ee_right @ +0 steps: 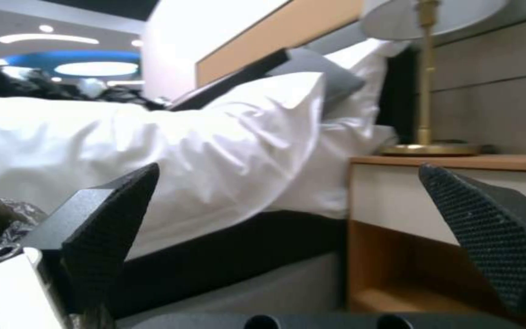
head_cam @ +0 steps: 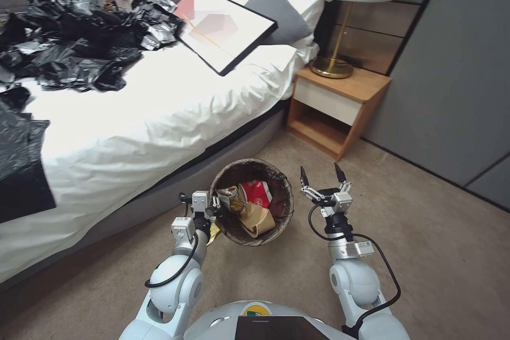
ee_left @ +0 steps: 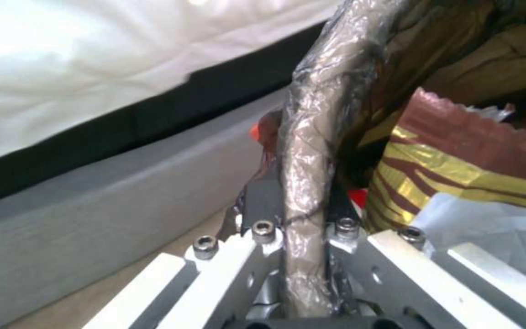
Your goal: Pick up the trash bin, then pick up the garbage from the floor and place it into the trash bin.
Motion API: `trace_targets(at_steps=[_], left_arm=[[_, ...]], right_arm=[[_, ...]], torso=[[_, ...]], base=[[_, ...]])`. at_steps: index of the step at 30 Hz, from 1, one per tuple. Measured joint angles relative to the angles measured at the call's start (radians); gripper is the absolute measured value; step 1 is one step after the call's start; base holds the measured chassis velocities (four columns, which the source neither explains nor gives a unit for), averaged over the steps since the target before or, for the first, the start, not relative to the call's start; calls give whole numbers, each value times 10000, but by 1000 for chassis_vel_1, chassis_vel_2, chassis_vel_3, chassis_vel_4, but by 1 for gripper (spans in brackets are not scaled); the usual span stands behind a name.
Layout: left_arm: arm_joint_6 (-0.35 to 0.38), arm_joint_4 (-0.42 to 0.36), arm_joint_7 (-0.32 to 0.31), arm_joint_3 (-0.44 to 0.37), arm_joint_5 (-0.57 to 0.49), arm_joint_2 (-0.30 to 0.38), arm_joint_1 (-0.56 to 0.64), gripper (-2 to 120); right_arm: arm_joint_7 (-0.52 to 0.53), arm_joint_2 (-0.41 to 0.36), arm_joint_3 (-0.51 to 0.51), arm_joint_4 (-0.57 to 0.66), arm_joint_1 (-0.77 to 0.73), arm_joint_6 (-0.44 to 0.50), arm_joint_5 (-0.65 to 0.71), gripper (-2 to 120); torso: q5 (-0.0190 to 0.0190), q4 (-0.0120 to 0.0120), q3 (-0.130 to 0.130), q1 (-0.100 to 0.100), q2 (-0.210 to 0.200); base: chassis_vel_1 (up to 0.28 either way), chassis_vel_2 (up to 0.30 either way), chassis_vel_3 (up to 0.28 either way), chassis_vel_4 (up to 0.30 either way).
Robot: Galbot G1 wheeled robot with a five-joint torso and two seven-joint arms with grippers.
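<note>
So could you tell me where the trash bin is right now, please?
In the head view the trash bin is beside the bed, its rim clamped by the left gripper.

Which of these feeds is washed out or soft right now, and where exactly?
Left wrist view: the bed sheet is blown out to white, while the left gripper, clamped on the trash bin rim, stays readable. Right wrist view: the open right gripper fingers are sharp; the ceiling lights glare and the lamp looks soft. Head view: evenly lit, wide-angle bending at the edges.
</note>
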Motion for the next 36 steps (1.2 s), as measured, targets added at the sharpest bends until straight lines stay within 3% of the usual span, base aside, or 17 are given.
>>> trace_targets(at_steps=[14,21,36], left_arm=[[-56,31,4,-30,21,-6,-1,0],[-59,31,-1,3,11,-7,-12,0],[-60,12,-21,-44,-34,-2,-25,0]], right_arm=[[0,27,4,-7,23,2,-3,100],[9,28,23,-7,27,2,-2,100],[246,-25,98,-33,141,-3,-302,100]], torso=[[0,4,0,0,0],[0,-5,0,0,0],[0,-1,0,0,0]], base=[[104,117,111,104],[0,0,0,0],[0,0,0,0]])
